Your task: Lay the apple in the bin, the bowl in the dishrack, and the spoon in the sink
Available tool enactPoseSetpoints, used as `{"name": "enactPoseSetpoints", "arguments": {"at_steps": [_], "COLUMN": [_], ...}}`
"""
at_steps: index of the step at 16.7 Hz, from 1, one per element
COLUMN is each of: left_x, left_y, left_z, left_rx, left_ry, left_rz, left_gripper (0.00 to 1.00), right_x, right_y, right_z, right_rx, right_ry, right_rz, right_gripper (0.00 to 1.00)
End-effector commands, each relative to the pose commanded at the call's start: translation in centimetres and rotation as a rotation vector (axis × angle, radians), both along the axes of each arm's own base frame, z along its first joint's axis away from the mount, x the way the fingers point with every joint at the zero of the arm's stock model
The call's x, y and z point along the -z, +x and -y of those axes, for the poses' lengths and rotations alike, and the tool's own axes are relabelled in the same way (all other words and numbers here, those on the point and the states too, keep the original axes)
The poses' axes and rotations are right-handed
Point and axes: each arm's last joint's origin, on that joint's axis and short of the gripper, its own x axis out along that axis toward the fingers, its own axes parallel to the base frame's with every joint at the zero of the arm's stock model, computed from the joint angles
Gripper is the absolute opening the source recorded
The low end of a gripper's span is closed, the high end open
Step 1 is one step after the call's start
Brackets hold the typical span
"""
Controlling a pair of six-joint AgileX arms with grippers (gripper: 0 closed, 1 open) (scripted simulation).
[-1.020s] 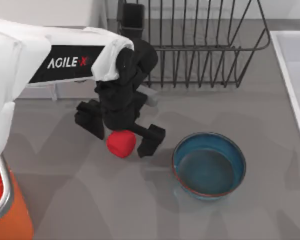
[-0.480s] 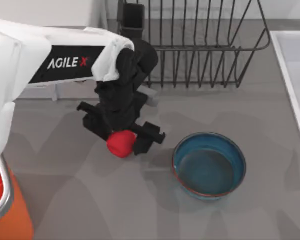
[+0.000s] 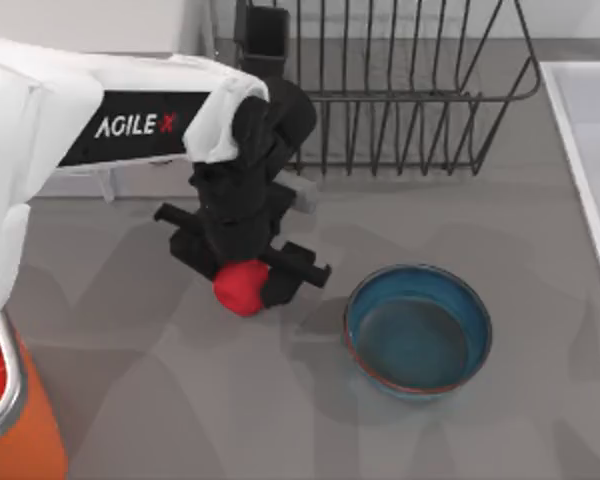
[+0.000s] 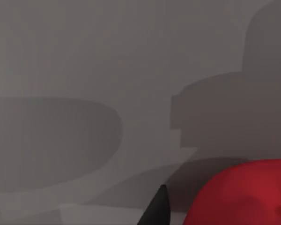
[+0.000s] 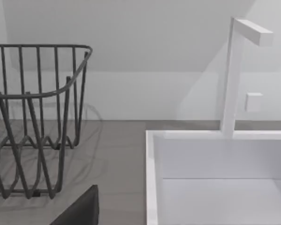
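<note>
Red apple [image 3: 240,287] clamped in left tool [image 3: 243,268]

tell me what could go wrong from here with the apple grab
1. The left gripper has its fingers pressed on the apple, which is round and smooth; it might squirt out when lifted.
2. If it slips, it could roll toward the bowl just to its right.
3. The bin sits at the table's near left corner, so the apple must be carried across; a loose grip may drop it short of the rim.
</note>
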Motion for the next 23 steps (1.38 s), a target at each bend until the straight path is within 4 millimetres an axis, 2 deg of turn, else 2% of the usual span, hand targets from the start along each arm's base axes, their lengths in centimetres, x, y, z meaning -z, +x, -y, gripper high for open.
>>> {"name": "enactPoseSetpoints", "arguments": {"at_steps": [4,7,9,14,16,23], "left_x": [0.0,-1.2,-2.9,-9.0,-10.6,-10.8], "left_y": [0.0,0.1,0.4,0.2,0.0,0.0], "left_z": [0.0,0.2,0.3,0.2,0.1,-0.2], "left_rx": [0.000,-0.002,-0.002,-0.003,-0.003,-0.034], "left_ry": [0.000,-0.015,-0.014,-0.007,-0.015,-0.014], "left_rz": [0.000,0.012,0.019,0.001,0.008,0.011], "left_gripper": [0.00,0.00,0.00,0.00,0.00,0.00], "right_x": [0.0,0.0,0.0,0.0,0.0,0.0], "right_y": [0.0,0.0,0.0,0.0,0.0,0.0], "right_z": [0.0,0.0,0.0,0.0,0.0,0.0], "right_rx": [0.000,0.000,0.000,0.000,0.000,0.000], "right_ry": [0.000,0.000,0.000,0.000,0.000,0.000], "right_rz": [0.000,0.000,0.000,0.000,0.000,0.000], "right_gripper": [1.00,1.00,1.00,1.00,1.00,1.00]}}
